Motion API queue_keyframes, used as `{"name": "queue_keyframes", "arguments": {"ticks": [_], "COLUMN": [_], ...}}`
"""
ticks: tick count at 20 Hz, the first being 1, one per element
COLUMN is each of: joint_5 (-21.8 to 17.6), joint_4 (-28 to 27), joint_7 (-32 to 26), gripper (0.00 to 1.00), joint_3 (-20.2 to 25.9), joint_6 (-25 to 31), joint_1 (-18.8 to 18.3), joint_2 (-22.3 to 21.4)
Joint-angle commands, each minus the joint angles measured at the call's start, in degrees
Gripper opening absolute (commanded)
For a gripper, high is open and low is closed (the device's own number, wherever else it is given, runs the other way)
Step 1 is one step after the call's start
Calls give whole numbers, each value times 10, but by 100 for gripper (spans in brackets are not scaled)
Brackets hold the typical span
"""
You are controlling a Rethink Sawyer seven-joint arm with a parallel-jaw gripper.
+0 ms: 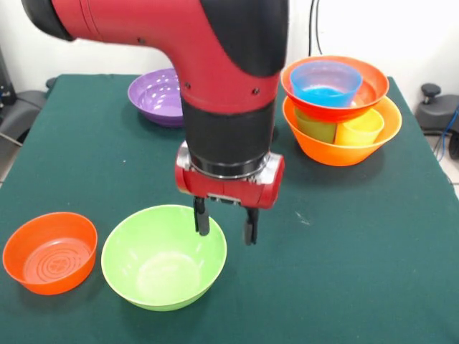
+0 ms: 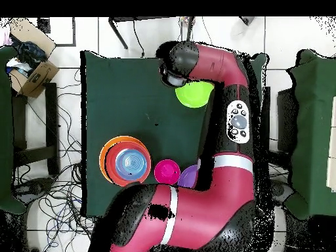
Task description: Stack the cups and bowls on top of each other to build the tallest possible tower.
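My gripper (image 1: 225,223) hangs open over the right rim of the big lime green bowl (image 1: 163,256) (image 2: 193,94), one finger above its inside and the other outside it. Whether either finger touches the rim is unclear. At the far right stands the tower: a big orange bowl (image 1: 343,149) (image 2: 104,157) holds a green cup (image 1: 315,126) and a yellow cup (image 1: 361,129). A wide red-orange bowl (image 1: 367,86) rests on them, with a small blue bowl (image 1: 326,83) (image 2: 131,162) in it. A small orange bowl (image 1: 50,252) sits left of the lime one. The arm partly hides the purple bowl (image 1: 156,96) (image 2: 189,176). A small pink bowl (image 2: 167,172) sits beside it.
The dark green table (image 1: 358,251) carries everything. My arm's thick red link (image 2: 223,65) covers the table's right side in the overhead view. On the floor to the left lie a cardboard box (image 2: 29,69) and cables.
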Motion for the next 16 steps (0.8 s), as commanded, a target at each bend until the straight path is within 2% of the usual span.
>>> {"name": "queue_keyframes", "arguments": {"ticks": [1,8,12,16], "joint_5": [-59,-90,-91,-78], "joint_4": [-41,-97,-98,-77], "joint_7": [-175,-177,-167,-154], "gripper": [100,100,100,100], "joint_3": [62,42,45,57], "joint_6": [1,59,43,29], "joint_1": [2,17,14,9], "joint_2": [32,49,61,70]}}
